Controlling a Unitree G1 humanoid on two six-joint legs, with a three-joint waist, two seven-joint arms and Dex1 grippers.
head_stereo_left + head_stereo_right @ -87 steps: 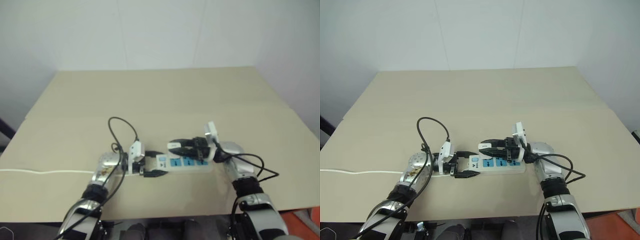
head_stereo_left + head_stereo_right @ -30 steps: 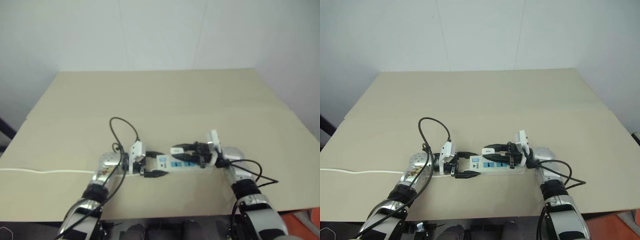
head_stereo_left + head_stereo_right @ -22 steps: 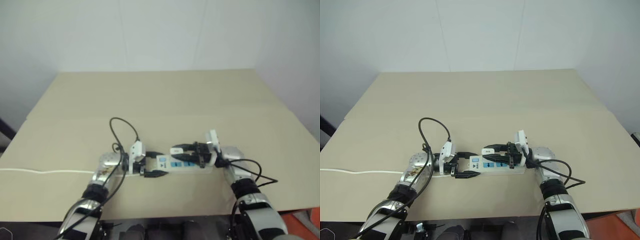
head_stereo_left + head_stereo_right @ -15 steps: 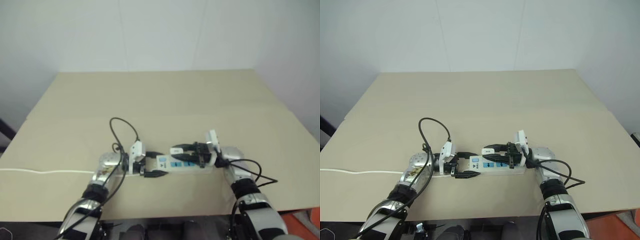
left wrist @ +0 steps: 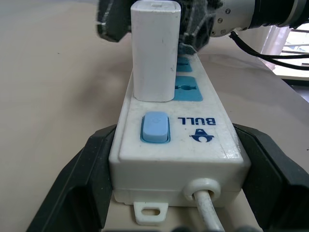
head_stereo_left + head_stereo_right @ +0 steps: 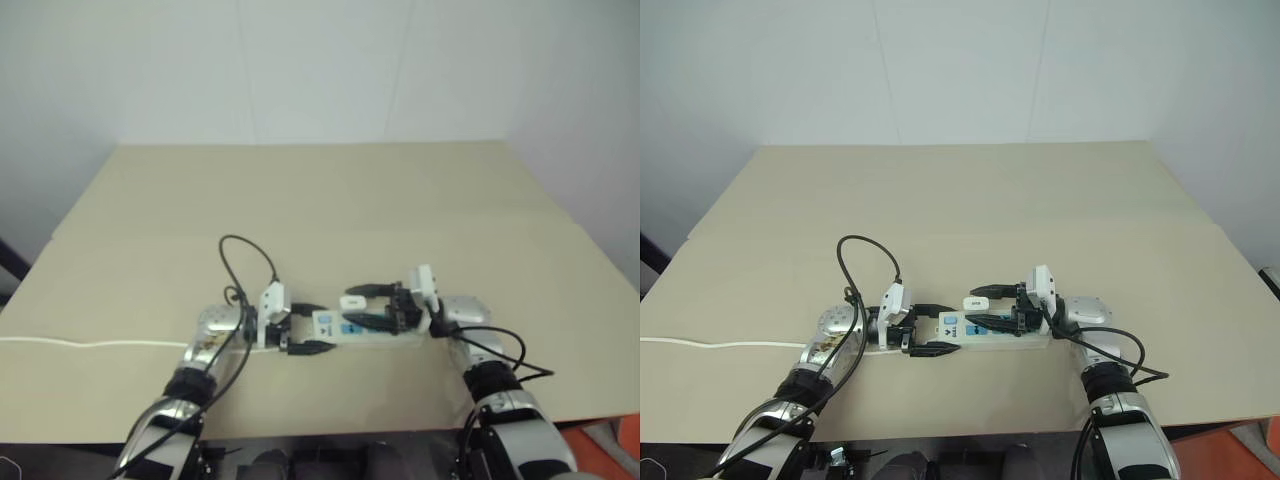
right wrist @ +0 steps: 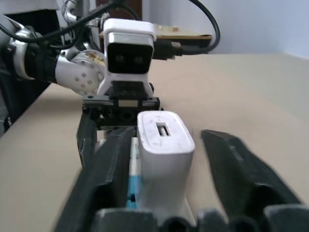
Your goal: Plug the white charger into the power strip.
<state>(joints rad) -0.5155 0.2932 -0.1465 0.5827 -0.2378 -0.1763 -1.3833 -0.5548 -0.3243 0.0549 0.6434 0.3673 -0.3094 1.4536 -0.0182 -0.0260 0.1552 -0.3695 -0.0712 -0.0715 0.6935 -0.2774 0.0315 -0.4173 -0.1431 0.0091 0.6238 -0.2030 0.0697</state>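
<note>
Charger [image 5: 153,50]: 1, upright in 1 power strip [image 5: 193,130]; left gripper [image 6: 300,328] clamped on strip, right gripper [image 7: 166,145] parted.

White charger [image 5: 155,50], blue-socketed white strip [image 5: 203,140]

A long white rectangular plastic power strip [image 5: 174,140] with blue sockets, a pale blue rocker switch and the blue word BULL printed at its cord end lies flat on the tan table, its long axis running left to right in front of the robot, with a thin white cord leaving the left end. A small white rounded plastic block charger [image 5: 154,50] stands upright on the strip, seated on the socket next to the switch, and has a small rectangular port in its top face
</note>
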